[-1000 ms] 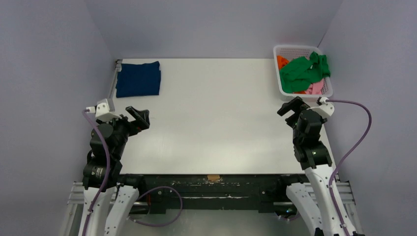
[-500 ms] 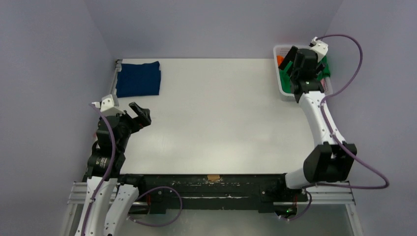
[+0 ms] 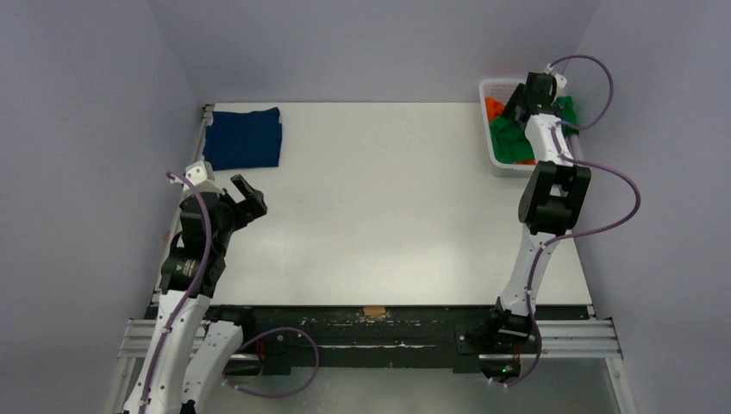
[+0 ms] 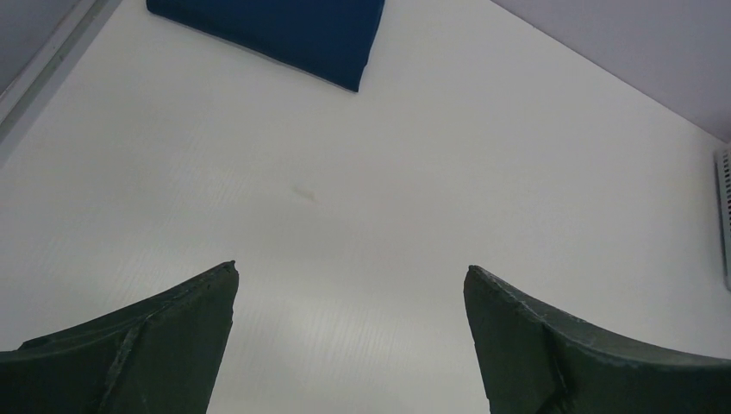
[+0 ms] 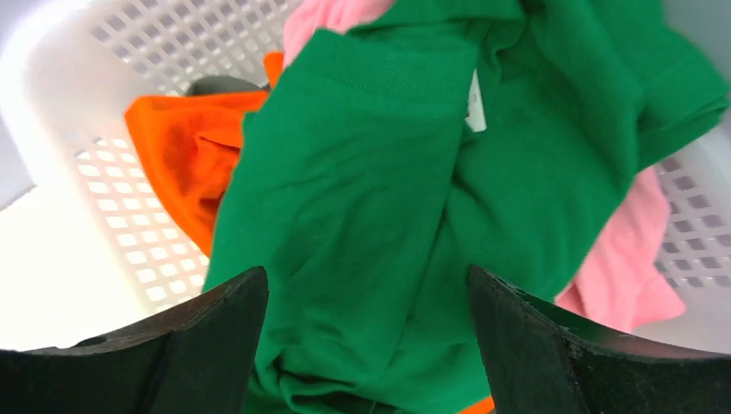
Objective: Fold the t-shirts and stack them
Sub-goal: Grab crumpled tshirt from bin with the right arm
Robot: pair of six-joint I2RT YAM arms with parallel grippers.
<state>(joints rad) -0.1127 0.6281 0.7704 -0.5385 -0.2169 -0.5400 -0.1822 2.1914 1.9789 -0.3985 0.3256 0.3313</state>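
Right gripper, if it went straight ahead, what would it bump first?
Most likely the green t-shirt, heaped on top in the white basket; the right gripper points straight at it, jaws open.

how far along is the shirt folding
Done: one navy shirt lies folded at the table's far left corner. In hand: the right gripper is open over the green shirt in the basket, not gripping yet. Left: it, the orange shirt and the pink shirt, all crumpled there. The left gripper is open over the table.

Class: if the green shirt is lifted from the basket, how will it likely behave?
Probably floppy: the green shirt lies crumpled in folds, so it should drape and sag. It may drag along the pink shirt it overlaps.
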